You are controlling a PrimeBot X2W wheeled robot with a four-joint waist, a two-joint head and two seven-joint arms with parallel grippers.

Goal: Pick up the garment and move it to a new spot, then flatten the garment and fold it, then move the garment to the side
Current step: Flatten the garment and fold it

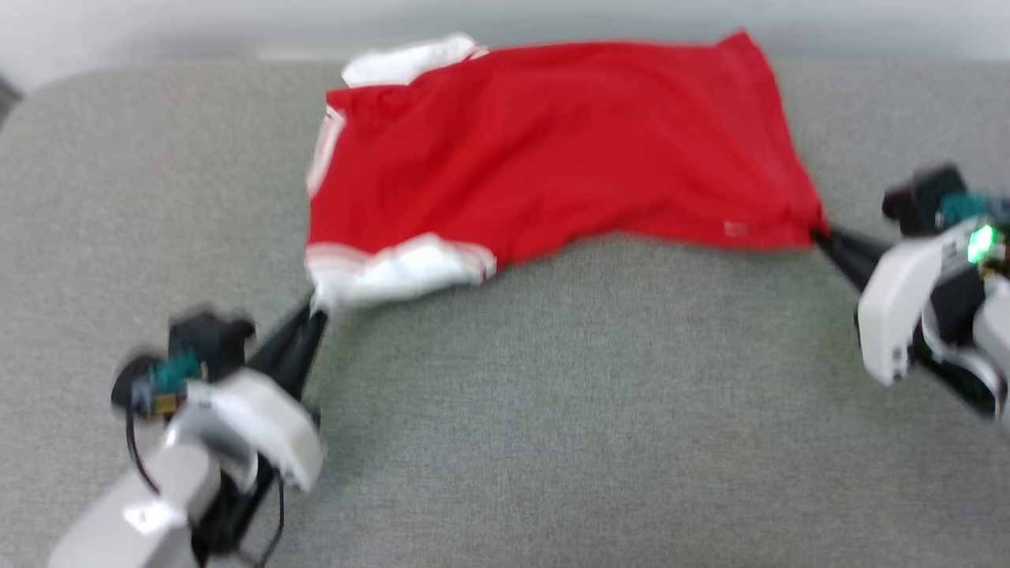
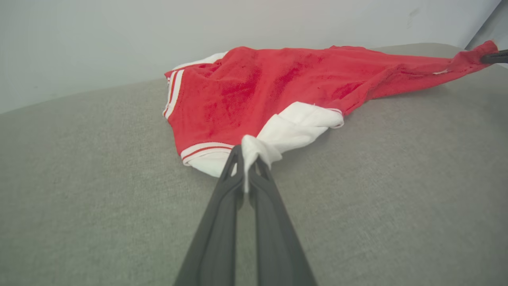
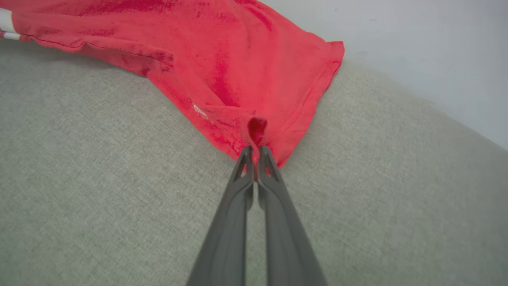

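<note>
The garment (image 1: 544, 150), a red T-shirt with white striped sleeves, lies spread across the far half of a grey padded surface (image 1: 552, 394), its plain red side up. My left gripper (image 1: 317, 309) is shut on the tip of the near white sleeve (image 2: 293, 127), pinched between the dark fingers (image 2: 238, 174). My right gripper (image 1: 817, 233) is shut on the red hem corner (image 3: 256, 133) at the garment's right end. The fabric stretches in a shallow sag between both grips. That right gripper's dark tip (image 2: 494, 57) also appears in the left wrist view.
A pale wall (image 1: 237, 24) runs right behind the surface's far edge, which the garment's top reaches. Open grey padding lies in front of the garment and to both sides, with rounded corners at the far left.
</note>
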